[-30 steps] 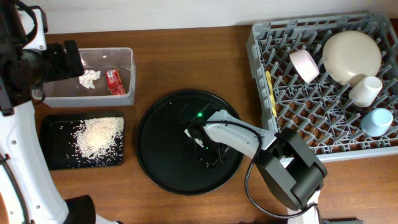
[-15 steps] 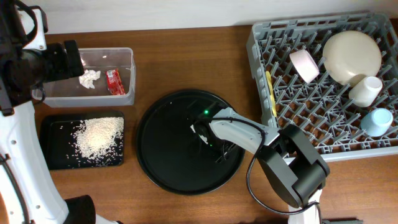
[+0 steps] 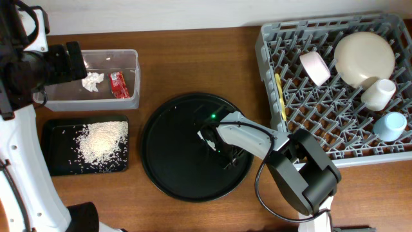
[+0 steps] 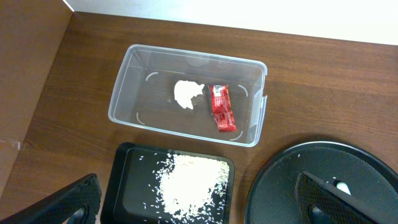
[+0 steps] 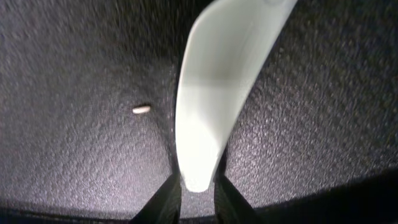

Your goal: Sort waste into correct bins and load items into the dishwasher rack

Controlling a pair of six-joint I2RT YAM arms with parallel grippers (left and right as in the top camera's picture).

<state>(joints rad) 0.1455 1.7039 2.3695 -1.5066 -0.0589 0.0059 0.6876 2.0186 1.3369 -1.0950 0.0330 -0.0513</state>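
The handle tip of the pale mint-green spoon [image 5: 217, 81] sits between the fingers of my right gripper [image 5: 197, 186], which is still closing around it low over the round black tray [image 3: 167, 161]. Only a small pale part of that spoon [image 3: 207, 136] shows from overhead. My left gripper [image 4: 199, 208] hangs open and empty above the bins. The clear tub [image 4: 121, 93] holds the paper wad [image 4: 188, 94] and the red wrapper [image 4: 222, 108]. The black rectangular tray [image 4: 121, 186] holds the rice [image 4: 189, 183]. The rack [image 3: 302, 109] carries the cream plate [image 3: 364, 58], the pink-rimmed bowl [image 3: 315, 67], the white cup [image 3: 378, 94], the light-blue cup [image 3: 390, 125] and the yellow spoon [image 3: 279, 96].
One stray rice grain [image 5: 141, 109] lies on the round tray left of the spoon. The right arm reaches in from the table's front edge, between the round tray and the rack. The left arm stands along the left edge by the tub.
My right gripper shifted slightly across the round tray and its jaws narrowed around the spoon's handle, not yet shut on it. The left arm and the bins' contents stayed where they were.
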